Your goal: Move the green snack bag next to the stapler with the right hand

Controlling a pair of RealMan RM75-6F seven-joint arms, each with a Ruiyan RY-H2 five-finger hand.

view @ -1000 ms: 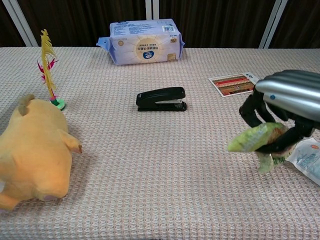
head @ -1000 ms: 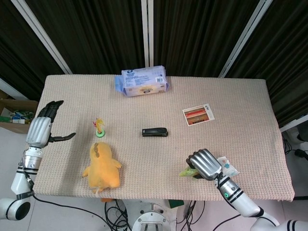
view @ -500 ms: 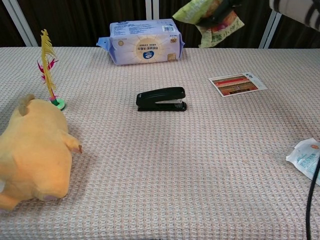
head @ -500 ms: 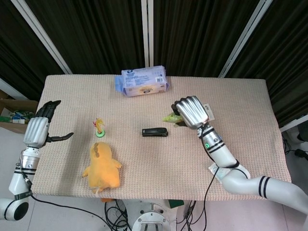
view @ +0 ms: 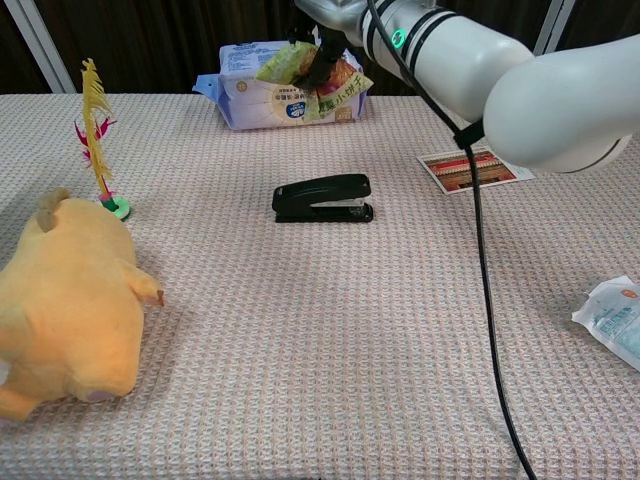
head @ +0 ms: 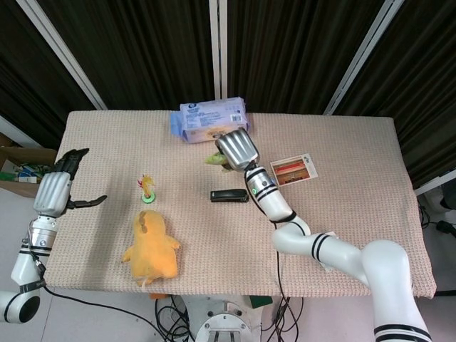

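My right hand point(head: 236, 148) grips the green snack bag point(view: 308, 76), held in the air above and a little behind the black stapler point(view: 324, 198). In the head view the bag's green tip point(head: 213, 158) pokes out left of the hand, and the stapler point(head: 229, 195) lies flat on the table just below. In the chest view the right hand point(view: 330, 12) is cut off by the top edge. My left hand point(head: 58, 189) hovers off the table's left edge, fingers spread, holding nothing.
A pale blue wipes pack point(head: 210, 121) lies at the back centre, a red card point(head: 293, 169) right of the stapler. A yellow plush toy point(head: 151, 246) and a feathered shuttlecock point(head: 147, 189) sit at the left. A white packet point(view: 612, 318) lies near the front right.
My right hand carried the snack bag from the front right up and across to the left, now above the stapler's back side. The left hand barely moved.
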